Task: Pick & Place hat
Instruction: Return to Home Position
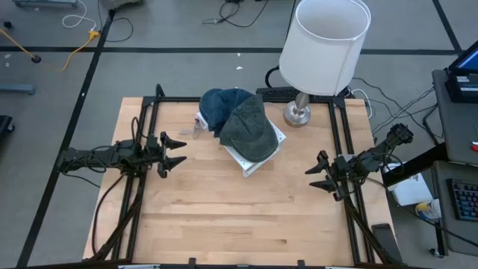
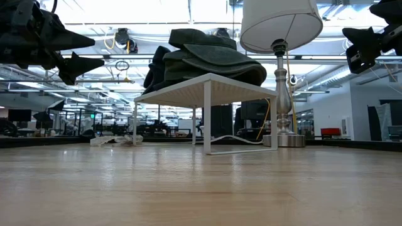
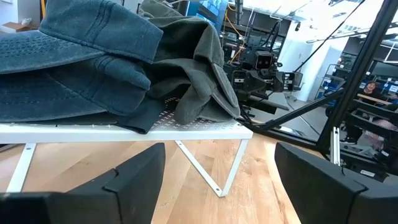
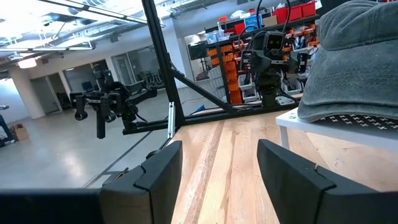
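Observation:
Two hats lie on a low white wire rack [image 1: 258,161] at the table's middle, toward the far edge. The blue denim hat [image 1: 220,106] sits farther back. The grey-green hat [image 1: 251,128] overlaps its right side, and both rest on the rack's top [image 3: 124,130]. My left gripper [image 1: 178,152] hovers open to the left of the rack, level and pointing at it [image 3: 217,180]. Open as well, my right gripper [image 1: 318,173] hangs to the right of the rack, with the grey-green hat [image 4: 354,56] at the edge of its view.
A lamp with a white shade [image 1: 326,45] and a metal foot [image 1: 297,113] stands at the far right, close behind the rack. Black frame rails [image 1: 149,112] run along both table sides. Bare wood [image 1: 239,217] fills the near half.

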### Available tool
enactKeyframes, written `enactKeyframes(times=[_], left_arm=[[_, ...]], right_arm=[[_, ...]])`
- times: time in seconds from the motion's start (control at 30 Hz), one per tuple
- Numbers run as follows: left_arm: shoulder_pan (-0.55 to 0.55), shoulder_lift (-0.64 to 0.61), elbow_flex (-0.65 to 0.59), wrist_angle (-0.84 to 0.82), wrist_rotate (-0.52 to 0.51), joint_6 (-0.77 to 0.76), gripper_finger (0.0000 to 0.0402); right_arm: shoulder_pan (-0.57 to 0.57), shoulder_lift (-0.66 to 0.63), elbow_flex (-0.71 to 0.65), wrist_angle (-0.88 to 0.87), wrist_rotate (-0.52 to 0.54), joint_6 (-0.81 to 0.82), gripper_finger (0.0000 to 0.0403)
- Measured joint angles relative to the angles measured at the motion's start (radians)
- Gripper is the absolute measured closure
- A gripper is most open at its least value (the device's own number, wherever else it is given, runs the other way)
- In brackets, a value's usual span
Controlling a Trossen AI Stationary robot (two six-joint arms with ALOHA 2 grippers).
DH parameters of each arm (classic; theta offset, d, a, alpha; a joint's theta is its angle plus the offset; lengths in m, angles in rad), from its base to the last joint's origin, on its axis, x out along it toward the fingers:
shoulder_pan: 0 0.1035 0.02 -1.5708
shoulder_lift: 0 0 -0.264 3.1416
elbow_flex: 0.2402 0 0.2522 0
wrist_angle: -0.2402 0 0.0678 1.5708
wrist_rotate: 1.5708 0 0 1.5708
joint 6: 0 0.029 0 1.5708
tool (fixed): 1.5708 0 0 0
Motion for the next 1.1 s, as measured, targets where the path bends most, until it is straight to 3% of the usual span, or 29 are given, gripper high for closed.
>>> enactKeyframes(times=[1.1], left_arm=[[0.0,0.0,0.0,0.002,0.001,0.0,0.0081]], right_arm=[[0.0,0.0,0.0,0.002,-0.001,0.0,0.0202]])
